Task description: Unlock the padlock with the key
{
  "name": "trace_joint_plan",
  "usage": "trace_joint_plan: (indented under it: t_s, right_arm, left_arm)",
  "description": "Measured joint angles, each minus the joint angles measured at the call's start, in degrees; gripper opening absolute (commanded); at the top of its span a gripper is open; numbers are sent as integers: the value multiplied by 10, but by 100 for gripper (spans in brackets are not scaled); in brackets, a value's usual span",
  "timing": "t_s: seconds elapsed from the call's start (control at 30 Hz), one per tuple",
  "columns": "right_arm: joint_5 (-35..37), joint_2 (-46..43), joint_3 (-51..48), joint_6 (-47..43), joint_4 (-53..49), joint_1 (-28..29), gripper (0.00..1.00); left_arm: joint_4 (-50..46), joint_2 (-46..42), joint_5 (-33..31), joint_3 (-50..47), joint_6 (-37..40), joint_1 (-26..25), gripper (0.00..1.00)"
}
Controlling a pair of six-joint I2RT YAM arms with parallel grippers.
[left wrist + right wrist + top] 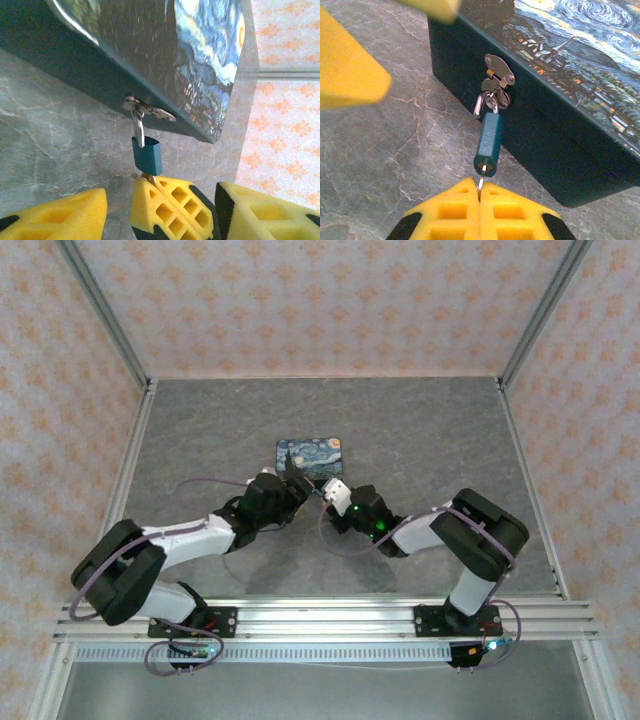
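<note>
A flat rectangular box (560, 130) with dark teal sides and a glossy lid printed with a swirling blue-and-yellow night sky lies on a grey, marble-veined table (395, 150). On the box's front wall, a small shiny metal hasp (499, 70) carries the padlock (488, 140). It is a tiny, smooth, faceted teal-blue block with a thin pale metal shackle (479, 106) looped through the hasp. I cannot tell whether the shackle has sprung. The padlock reaches out from the box wall, its free end pointing at my right gripper (480, 192). That gripper's yellow fingers, moulded with square hollows, are pressed together on the thin metal key (481, 181). The key enters the padlock's end, so the padlock sits just beyond my fingertips. My left gripper (420, 47) stands wide off the box's front corner, its hollowed yellow fingers spread apart and clasping nothing, one on either side of my right gripper.
</note>
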Motion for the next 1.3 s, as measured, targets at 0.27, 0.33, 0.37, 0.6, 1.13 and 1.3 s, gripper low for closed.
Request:
trace_joint_plan:
  t_s: [0.27,0.33,0.37,0.6,1.13,1.3]
  right_arm:
    - [-68,-6,-2,126,-1,-35,0]
    - [-85,-10,-2,163,-3,-44,0]
    - [-93,-10,-2,180,-4,-47,0]
    - [-144,-3,-2,297,-7,-64,0]
    - [-166,8,-11,370,-31,-93,28]
    - [-168,-30,-30,373,-44,-122,35]
  left_arm:
    - [-124,-116,-46,0,62,9,65]
    - [-153,-143,-60,0,76,9,65]
    - [-165,-153,-65,0,82,9,65]
    - [-221,-195,-91,0,97,9,66]
    - [-265,-179,-93,54,141,55,74]
    - [-271,-126,-72,96,174,84,75]
